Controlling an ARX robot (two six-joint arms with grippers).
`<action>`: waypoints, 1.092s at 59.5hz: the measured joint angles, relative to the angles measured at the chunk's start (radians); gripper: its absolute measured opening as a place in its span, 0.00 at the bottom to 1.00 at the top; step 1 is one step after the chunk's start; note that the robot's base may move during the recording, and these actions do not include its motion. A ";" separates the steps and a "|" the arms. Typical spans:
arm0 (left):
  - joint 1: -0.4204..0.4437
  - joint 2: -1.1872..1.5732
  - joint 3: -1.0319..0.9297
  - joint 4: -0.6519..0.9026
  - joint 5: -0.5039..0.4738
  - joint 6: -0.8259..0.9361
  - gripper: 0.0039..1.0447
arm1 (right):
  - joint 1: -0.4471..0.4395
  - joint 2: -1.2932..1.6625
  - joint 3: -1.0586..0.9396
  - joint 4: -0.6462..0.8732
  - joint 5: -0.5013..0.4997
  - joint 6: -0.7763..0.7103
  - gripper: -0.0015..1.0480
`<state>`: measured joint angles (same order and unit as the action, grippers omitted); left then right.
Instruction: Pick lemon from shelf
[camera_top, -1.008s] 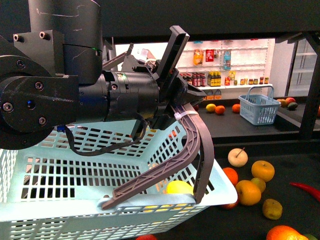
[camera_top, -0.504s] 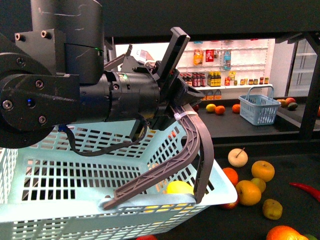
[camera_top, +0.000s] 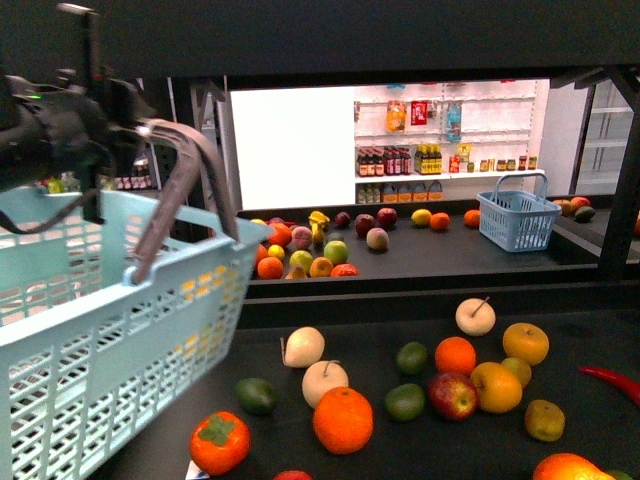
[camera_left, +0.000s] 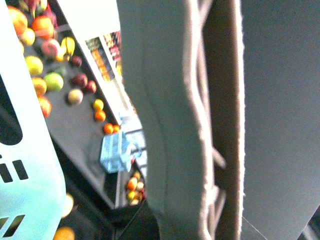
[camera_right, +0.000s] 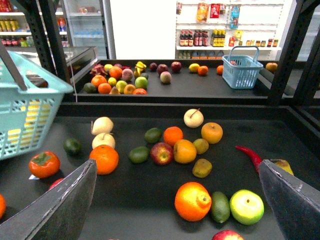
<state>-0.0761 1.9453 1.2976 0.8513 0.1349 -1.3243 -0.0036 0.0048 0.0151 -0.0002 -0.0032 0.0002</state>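
Observation:
My left gripper (camera_top: 130, 125) is shut on the brown-grey basket handle (camera_top: 185, 170), holding the light blue basket (camera_top: 110, 330) up at the far left. The handle (camera_left: 227, 100) fills the left wrist view. Something bright yellow, the lemon by its colour (camera_right: 22, 120), shows through the basket's slots (camera_top: 192, 290). My right gripper (camera_right: 176, 167) is open above the shelf's near deck (camera_right: 140, 200), with a big orange (camera_right: 192, 201) and a green apple (camera_right: 246, 206) lying below its wide gap. The shelf's dark upright post (camera_top: 622, 180) stands at the right.
Loose fruit covers both decks: oranges (camera_top: 343, 420), a red apple (camera_top: 453, 395), pears, limes, a persimmon (camera_top: 220, 442) and a red chilli (camera_top: 610, 380). A small blue basket (camera_top: 518, 215) stands on the back deck beside a yellow fruit (camera_top: 422, 216). Store racks of bottles stand behind.
My left arm and the basket have swung from the middle of the front view to the far left. The fruit on the near deck now shows.

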 joint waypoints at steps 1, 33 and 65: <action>0.019 0.003 0.004 0.015 -0.005 -0.018 0.06 | 0.000 0.000 0.000 0.000 0.000 0.000 0.93; 0.353 0.039 -0.027 0.262 0.053 -0.192 0.06 | 0.000 0.000 0.000 0.000 0.000 0.000 0.93; 0.500 0.047 -0.200 0.487 0.187 -0.258 0.06 | 0.000 0.000 0.000 0.000 0.000 0.000 0.93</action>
<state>0.4244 1.9923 1.0973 1.3380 0.3218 -1.5822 -0.0036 0.0048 0.0151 -0.0002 -0.0032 -0.0002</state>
